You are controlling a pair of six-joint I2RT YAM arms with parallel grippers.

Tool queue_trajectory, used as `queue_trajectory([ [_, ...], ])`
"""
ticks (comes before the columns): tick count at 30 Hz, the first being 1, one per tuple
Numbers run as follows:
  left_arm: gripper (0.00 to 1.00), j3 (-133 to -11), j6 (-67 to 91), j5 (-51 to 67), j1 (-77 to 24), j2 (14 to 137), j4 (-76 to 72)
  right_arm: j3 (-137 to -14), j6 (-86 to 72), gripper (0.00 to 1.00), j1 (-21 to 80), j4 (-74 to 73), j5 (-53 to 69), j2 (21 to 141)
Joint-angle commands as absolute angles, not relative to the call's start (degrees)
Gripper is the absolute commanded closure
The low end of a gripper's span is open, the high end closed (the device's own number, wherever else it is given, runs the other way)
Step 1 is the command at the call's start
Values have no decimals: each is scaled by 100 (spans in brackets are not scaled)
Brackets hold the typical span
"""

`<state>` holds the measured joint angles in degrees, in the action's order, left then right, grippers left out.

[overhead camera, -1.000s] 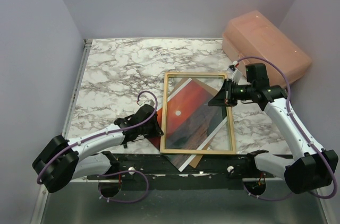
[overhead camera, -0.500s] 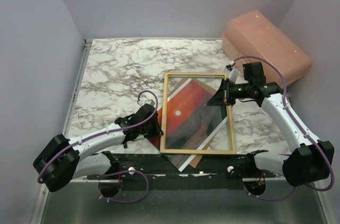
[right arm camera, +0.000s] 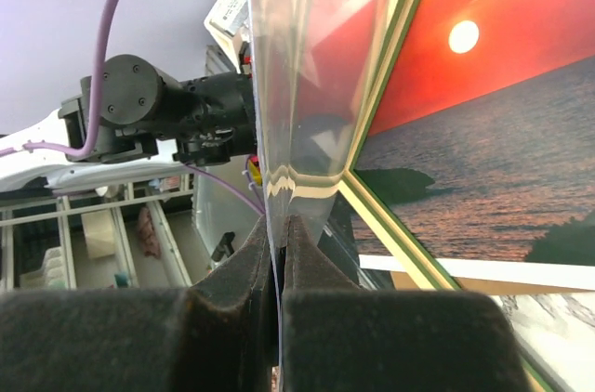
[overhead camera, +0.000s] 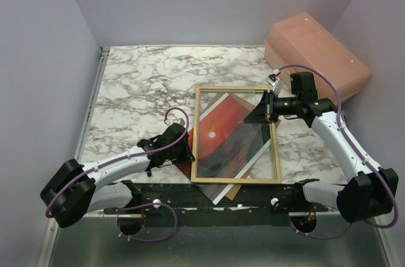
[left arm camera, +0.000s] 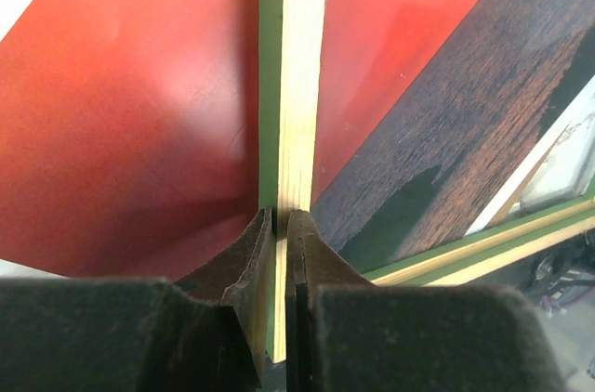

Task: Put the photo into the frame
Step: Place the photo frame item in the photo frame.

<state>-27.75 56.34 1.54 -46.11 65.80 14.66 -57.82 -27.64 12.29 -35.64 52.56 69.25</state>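
Note:
The frame lies in the middle of the table with its pale wood back up. My left gripper is shut on its left rail, whose green side shows in the left wrist view. The photo lies skewed under the frame, picture side up, with its red sky and white sun showing. My right gripper is shut on the right edge of a clear sheet and holds that edge raised above the frame's right rail.
A brown backing board pokes out under the frame's near edge. A salmon-coloured box stands at the back right, close behind my right arm. Bare marble table stretches to the left and back.
My right gripper has shifted a little left and back with the clear sheet, tilting the sheet's right edge up more. The left gripper and the frame have stayed put.

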Motion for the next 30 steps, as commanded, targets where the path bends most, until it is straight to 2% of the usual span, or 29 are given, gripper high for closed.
queue_trajectory([
  [1,90,-2708,5467,49,-4599,6773,1826,-5793,-3306,100,1283,-3374,5754,6973],
  [15,92,-2724,5440,44,-4602,6785,1889,-5800,-3123,99,1259,-3877,5509,7211],
  [23,93,-2768,5414,44,-4604,6882,1872,-6232,-2478,99,1219,-4786,4569,7398],
  [30,93,-2808,5388,52,-4604,6908,1920,-6363,-2403,99,1218,-4847,4390,7418],
])
